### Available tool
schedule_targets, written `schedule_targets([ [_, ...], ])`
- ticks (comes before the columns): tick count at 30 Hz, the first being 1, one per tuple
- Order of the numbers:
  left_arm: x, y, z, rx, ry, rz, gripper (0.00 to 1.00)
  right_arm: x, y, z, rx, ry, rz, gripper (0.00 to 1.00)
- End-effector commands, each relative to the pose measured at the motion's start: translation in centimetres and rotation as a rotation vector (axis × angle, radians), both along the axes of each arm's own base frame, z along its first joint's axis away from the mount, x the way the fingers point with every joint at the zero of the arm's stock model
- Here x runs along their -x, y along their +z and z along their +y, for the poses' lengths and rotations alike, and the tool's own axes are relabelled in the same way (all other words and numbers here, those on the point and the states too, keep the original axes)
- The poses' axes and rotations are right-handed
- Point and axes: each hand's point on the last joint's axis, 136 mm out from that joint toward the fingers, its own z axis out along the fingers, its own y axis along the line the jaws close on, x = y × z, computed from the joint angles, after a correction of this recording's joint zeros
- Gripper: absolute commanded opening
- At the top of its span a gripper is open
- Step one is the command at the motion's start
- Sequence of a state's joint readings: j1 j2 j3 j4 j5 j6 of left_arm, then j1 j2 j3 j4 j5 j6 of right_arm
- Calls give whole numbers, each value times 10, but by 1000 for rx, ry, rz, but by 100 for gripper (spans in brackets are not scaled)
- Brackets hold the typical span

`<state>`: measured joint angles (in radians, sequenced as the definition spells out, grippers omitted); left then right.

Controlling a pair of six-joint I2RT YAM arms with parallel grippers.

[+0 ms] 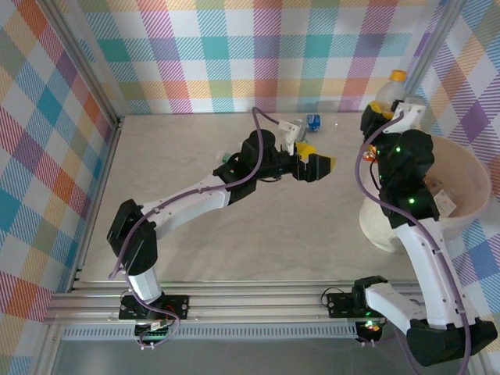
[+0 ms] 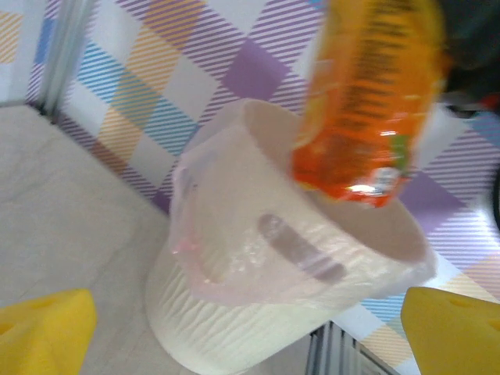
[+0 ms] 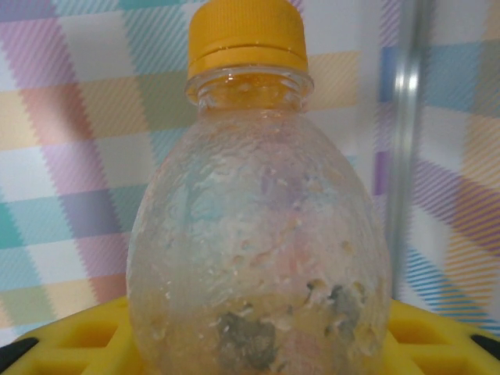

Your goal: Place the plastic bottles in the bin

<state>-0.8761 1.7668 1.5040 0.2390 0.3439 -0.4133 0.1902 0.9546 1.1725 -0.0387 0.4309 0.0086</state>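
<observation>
Nearest, the left gripper [image 1: 316,159] hangs wide and empty over the table [image 1: 195,242]. The right gripper [image 1: 387,114] is clamped on a yellow-capped bottle [image 3: 258,226], raised beside the bin [image 1: 380,226] and not yet dropped in. Further back, a blue-labelled bottle [image 1: 313,121] lies uncollected.

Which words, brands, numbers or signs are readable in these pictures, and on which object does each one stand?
No text can be read anywhere.
Orange label of the yellow-capped bottle: dark print, too blurred to read.
Blue-labelled small bottle: too small to read.
Grey mark on the bin: no letters can be made out.
</observation>
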Motion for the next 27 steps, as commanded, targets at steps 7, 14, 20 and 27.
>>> schedule_targets([
  [7,-28,7,-3,20,132,71,100,34,-5,-98,144,-392,42,52],
  [14,-40,-8,2,-14,211,121,100,52,-20,-152,213,-591,102,53],
  [20,-43,-15,2,-35,229,144,100,44,-34,-151,323,-482,156,54],
  [27,-44,-17,5,-53,243,156,100,64,-51,-196,290,-712,261,55],
])
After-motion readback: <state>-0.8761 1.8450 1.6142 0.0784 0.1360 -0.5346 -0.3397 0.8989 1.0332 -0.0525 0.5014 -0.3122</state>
